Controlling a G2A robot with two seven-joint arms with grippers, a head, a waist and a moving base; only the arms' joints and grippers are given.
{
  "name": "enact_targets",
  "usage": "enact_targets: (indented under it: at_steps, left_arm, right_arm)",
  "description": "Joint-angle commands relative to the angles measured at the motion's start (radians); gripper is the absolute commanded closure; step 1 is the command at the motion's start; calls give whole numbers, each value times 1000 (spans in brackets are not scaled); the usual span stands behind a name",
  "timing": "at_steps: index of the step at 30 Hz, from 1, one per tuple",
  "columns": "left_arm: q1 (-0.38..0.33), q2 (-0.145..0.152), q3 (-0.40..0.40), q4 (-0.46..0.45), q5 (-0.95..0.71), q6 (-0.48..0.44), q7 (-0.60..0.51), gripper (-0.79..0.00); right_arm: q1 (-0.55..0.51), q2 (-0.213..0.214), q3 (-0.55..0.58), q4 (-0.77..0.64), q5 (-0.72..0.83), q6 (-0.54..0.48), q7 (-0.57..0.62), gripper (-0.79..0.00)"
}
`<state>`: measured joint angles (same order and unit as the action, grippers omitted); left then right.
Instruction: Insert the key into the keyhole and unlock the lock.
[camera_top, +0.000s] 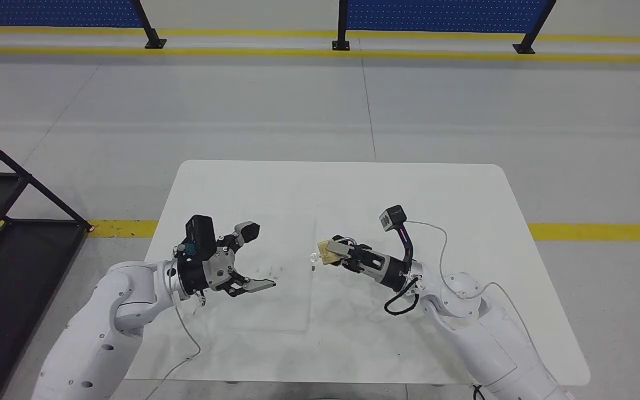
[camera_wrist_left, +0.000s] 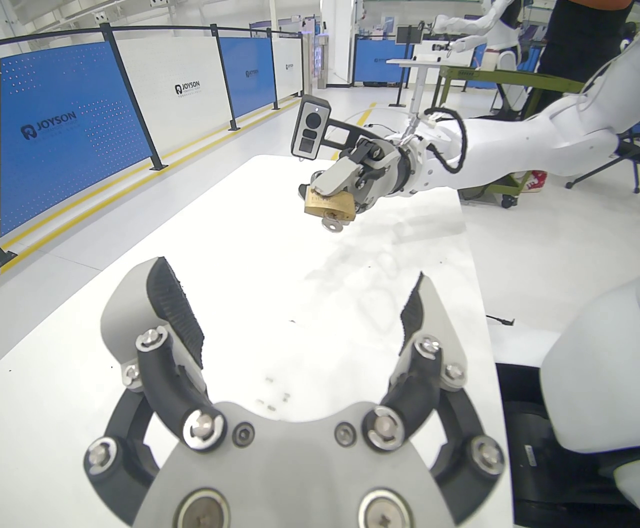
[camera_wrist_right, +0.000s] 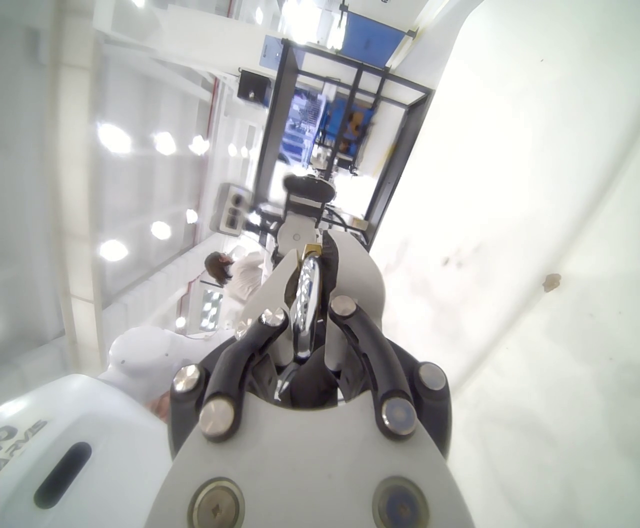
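A brass padlock (camera_wrist_left: 330, 203) hangs above the middle of the white table (camera_top: 440, 200), and my right gripper (camera_wrist_left: 327, 190) is shut on its upper part. A silver key (camera_wrist_left: 333, 226) sticks out of the padlock's underside. The top view shows the padlock (camera_top: 324, 249) at the tip of my right gripper (camera_top: 332, 251). In the right wrist view the chrome shackle (camera_wrist_right: 306, 292) sits between the shut fingers (camera_wrist_right: 350, 260). My left gripper (camera_wrist_left: 290, 272) stands open with nothing in it, a short way left of the lock, in the top view too (camera_top: 258, 257).
A black-framed rack (camera_top: 30, 230) stands on the floor just left of the table. Blue fence panels (camera_top: 450, 14) line the far side of the room. A small crumb (camera_wrist_right: 551, 282) lies on the tabletop.
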<state>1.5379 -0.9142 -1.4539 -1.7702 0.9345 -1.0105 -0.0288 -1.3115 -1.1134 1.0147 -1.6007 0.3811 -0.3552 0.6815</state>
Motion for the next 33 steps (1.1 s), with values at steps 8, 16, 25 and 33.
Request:
enact_targets:
  at_steps: [8, 16, 25, 33]
  left_arm:
    - [0, 0, 0, 0, 0, 0, 0, -785]
    - [0, 0, 0, 0, 0, 0, 0, -785]
    - [0, 0, 0, 0, 0, 0, 0, -785]
    - [0, 0, 0, 0, 0, 0, 0, -785]
  right_arm:
    - [-32, 9, 11, -82, -281, 193, -143, 0]
    - [-22, 3, -53, -151, -507, 480, -183, 0]
    - [38, -17, -128, -122, -596, 634, -145, 0]
    - [55, -28, -142, -106, -611, 698, -141, 0]
